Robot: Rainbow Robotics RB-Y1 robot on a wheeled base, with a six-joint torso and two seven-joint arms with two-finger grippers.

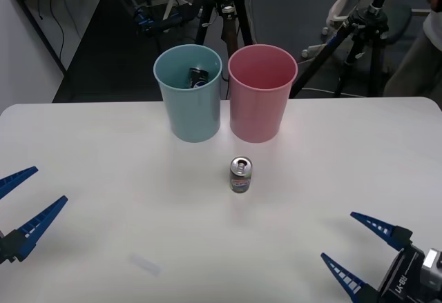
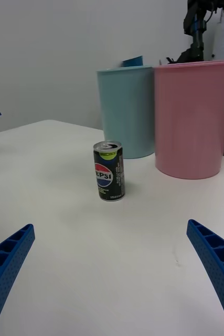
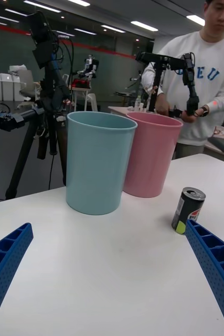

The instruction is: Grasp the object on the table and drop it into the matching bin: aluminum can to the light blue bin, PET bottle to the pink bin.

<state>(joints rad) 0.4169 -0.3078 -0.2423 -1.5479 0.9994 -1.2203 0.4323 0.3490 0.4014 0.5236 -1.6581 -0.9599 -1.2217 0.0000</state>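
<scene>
A small short aluminum can point(image 1: 241, 177) with a silver top and pull tab stands upright near the middle of the white table point(image 1: 103, 165). Up close the can point(image 2: 109, 170) point(image 3: 188, 210) shows a dark label with a red, white and blue logo. Just behind it the light blue bin point(image 1: 190, 106) point(image 2: 126, 110) point(image 3: 97, 163) and the pink bin point(image 1: 259, 103) point(image 2: 195, 121) point(image 3: 148, 157) stand side by side. My left gripper point(image 1: 50, 184) point(image 3: 108, 224) is open at the table's near left. My right gripper point(image 1: 337, 235) point(image 2: 109, 226) is open at the near right, facing the can from a distance.
A darker can point(image 1: 197, 76) lies inside the light blue bin. Black tripods point(image 1: 224, 13) point(image 1: 359, 34) stand on the floor beyond the table's far edge. White tabletop lies bare between both grippers and the can.
</scene>
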